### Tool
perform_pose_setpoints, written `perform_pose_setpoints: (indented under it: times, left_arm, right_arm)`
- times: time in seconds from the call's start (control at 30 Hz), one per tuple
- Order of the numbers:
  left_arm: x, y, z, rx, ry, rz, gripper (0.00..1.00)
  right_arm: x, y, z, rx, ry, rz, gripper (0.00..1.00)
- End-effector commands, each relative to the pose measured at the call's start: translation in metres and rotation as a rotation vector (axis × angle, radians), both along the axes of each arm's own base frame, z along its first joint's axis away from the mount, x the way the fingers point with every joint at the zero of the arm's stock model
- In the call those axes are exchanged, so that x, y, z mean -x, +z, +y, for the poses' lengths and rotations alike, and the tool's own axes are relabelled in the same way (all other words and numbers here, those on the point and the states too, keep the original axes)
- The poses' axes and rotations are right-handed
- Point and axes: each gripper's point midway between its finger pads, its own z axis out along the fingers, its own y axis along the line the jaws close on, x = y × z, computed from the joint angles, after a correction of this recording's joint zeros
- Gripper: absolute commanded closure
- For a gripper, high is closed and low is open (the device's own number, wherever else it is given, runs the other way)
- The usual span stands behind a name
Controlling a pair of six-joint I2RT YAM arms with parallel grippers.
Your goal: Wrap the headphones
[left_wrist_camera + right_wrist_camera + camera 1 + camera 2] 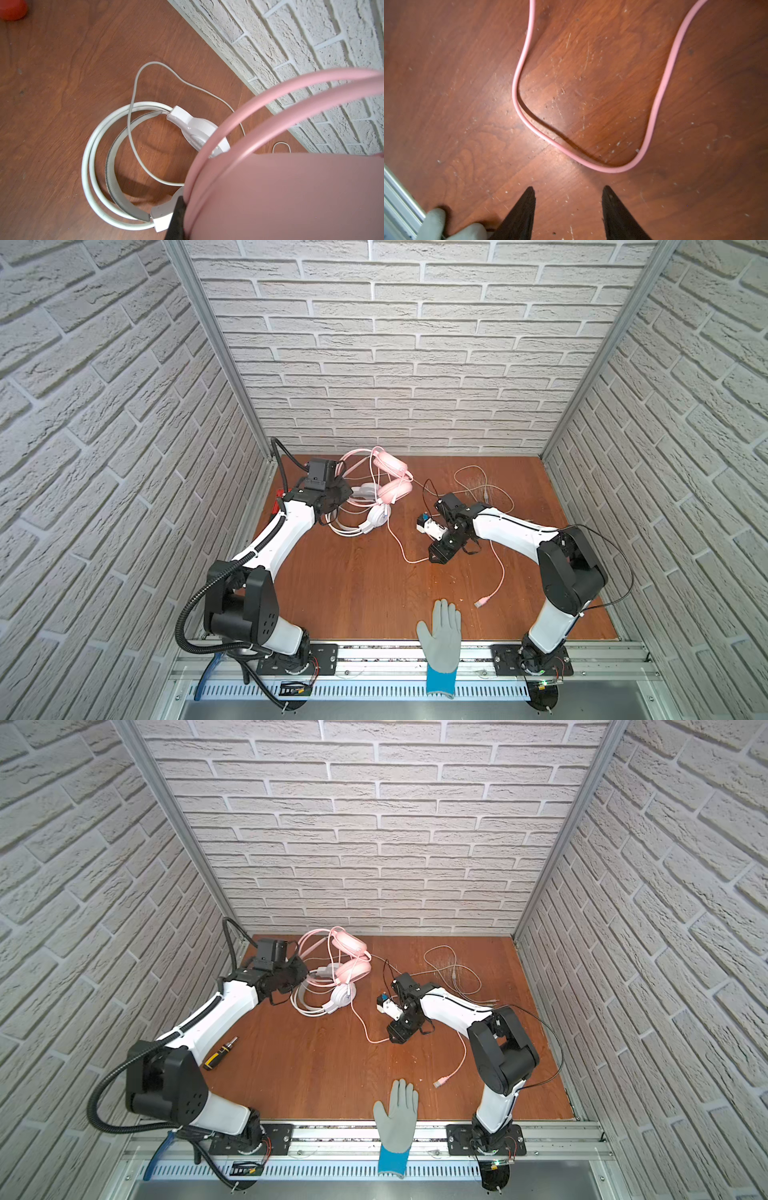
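Back left of table (357, 585): pink headset (390, 466), seemingly clamped at its headband by left gripper (340, 491), over white headset (376, 516). Right gripper (569, 188) parted, empty; I want it squarely astride pink cable (517, 99) before pinching.

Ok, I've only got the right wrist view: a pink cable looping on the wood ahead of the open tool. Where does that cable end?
Observer: The pink cable ends in a plug lying loose near the table's front edge, close to a grey glove.
Operator: And the other end?
Observer: It runs to the pink headphones at the back left, overlapping the white headphones.
Operator: What's the left tool doing?
Observer: The left tool is shut on the pink headphones, at the headband.
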Motion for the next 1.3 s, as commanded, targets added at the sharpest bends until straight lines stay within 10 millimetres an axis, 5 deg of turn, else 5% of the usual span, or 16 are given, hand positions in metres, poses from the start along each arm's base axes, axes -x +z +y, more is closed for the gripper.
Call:
perform_pose_setpoints:
  times: [0.0,0.6,1.27]
  left_arm:
    - [-0.019,0.037,-0.010,0.076,-0.008,-0.135,1.00]
    - [-0.014,0.036,-0.008,0.065,-0.003,-0.124,1.00]
    - [-0.019,0.035,-0.007,0.059,0.004,-0.123,1.00]
  right_arm:
    - [-0.007,0.010,-0.002,0.054,0.109,-0.089,0.43]
    - [-0.017,-0.026,0.035,0.070,0.257,-0.106,0.41]
    - [0.019,-0.033,0.028,0.130,0.325,-0.069,0.85]
